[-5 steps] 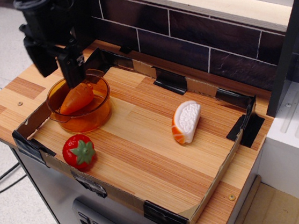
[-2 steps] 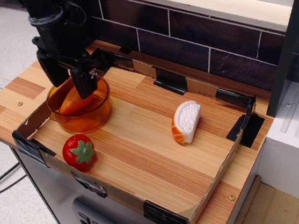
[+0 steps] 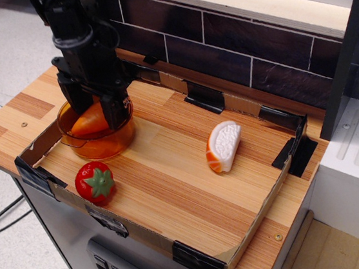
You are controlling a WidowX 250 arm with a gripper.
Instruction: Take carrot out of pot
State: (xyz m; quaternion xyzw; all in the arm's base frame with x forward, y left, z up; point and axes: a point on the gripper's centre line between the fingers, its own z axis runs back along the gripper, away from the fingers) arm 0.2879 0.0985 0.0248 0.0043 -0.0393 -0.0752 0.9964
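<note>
The orange carrot (image 3: 86,125) lies tilted inside the amber translucent pot (image 3: 112,142) at the back left of the wooden board. My black gripper (image 3: 97,114) is lowered into the pot from above. Its two fingers stand apart on either side of the carrot's upper end, one finger (image 3: 71,98) at the left and the other near the pot's right wall. The jaws look open around the carrot and are not clamped on it. The gripper body hides the pot's far rim and the top of the carrot.
A red strawberry (image 3: 95,182) sits in front of the pot near the board's front edge. A white-and-orange half-round piece (image 3: 223,145) lies right of centre. Low cardboard walls (image 3: 200,262) ring the board. A dark tiled wall (image 3: 235,50) stands behind, a white drainer (image 3: 357,153) at the right.
The gripper has moved right and down, from above the pot's back-left rim into the pot, and now straddles the carrot. The carrot and the pot have stayed put.
</note>
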